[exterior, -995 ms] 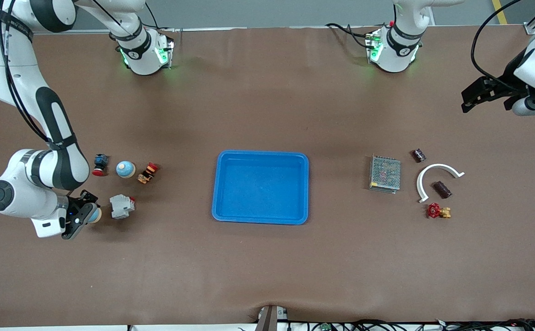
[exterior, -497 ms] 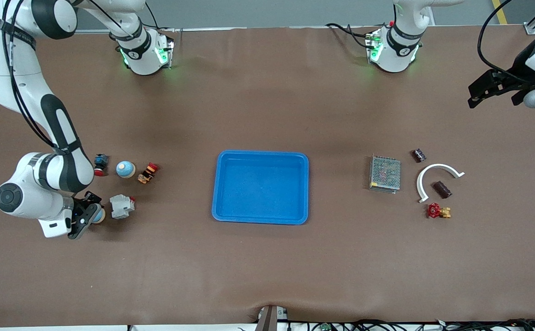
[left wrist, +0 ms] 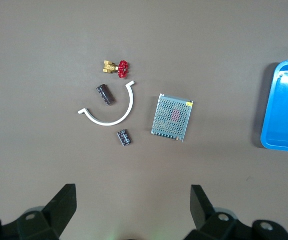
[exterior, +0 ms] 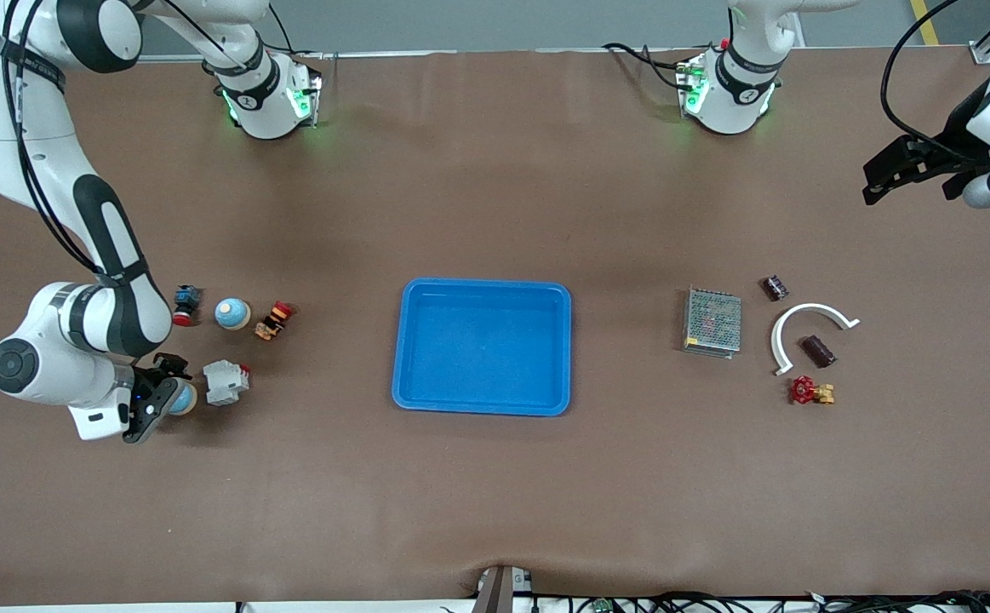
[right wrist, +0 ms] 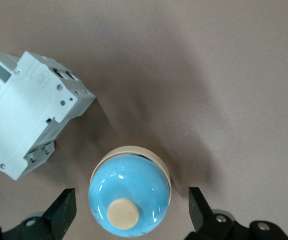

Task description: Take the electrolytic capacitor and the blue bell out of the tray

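Your right gripper (right wrist: 128, 212) sits spread wide around the blue bell (right wrist: 129, 195) on the table (exterior: 495, 494), so lift straight up. Left gripper (left wrist: 132, 207) waits, also spread.

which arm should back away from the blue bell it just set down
Right. The right gripper stands open around the blue bell on the table beside the white breaker. The left gripper, open, waits over the left arm's end.
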You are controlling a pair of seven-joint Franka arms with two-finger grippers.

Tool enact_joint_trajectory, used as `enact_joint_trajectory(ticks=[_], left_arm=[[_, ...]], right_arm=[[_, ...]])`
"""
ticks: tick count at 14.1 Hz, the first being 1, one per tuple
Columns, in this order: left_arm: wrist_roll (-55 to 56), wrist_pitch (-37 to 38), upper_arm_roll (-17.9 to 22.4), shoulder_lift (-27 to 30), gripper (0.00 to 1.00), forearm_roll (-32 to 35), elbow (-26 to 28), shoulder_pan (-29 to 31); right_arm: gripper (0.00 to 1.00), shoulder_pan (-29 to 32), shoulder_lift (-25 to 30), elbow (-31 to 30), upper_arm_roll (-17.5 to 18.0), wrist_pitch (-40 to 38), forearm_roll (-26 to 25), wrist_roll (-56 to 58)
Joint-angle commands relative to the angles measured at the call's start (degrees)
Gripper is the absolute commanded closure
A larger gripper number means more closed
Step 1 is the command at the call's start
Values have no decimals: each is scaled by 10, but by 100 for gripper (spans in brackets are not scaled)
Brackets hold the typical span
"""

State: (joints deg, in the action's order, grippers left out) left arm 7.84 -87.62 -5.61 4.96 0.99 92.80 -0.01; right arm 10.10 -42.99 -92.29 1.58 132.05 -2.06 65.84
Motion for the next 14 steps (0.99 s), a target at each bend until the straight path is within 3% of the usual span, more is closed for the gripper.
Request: enact_joint_trajectory(ticks=[1,3,7,11,14], left_arm=[[-9,12,-1,-10,0,5,-15,1],[-15,12,-1,-9,0,5,-15,1],[-17,20,-1,-10,0,4,-15,1],[-16,20,-1,-16,0,4,-17,2],[-10,20,-1,-16,0,4,-25,1]], right_arm=[[0,12,8,5,14,-7,7,-1],[0,11,17,17,16,-29,8,-5],[0,-7,60,54,18,-156,7,-105],[0,-43,137,80,13,-293,-5,-272],[0,-54,165,133,15,-400,-17,-382]])
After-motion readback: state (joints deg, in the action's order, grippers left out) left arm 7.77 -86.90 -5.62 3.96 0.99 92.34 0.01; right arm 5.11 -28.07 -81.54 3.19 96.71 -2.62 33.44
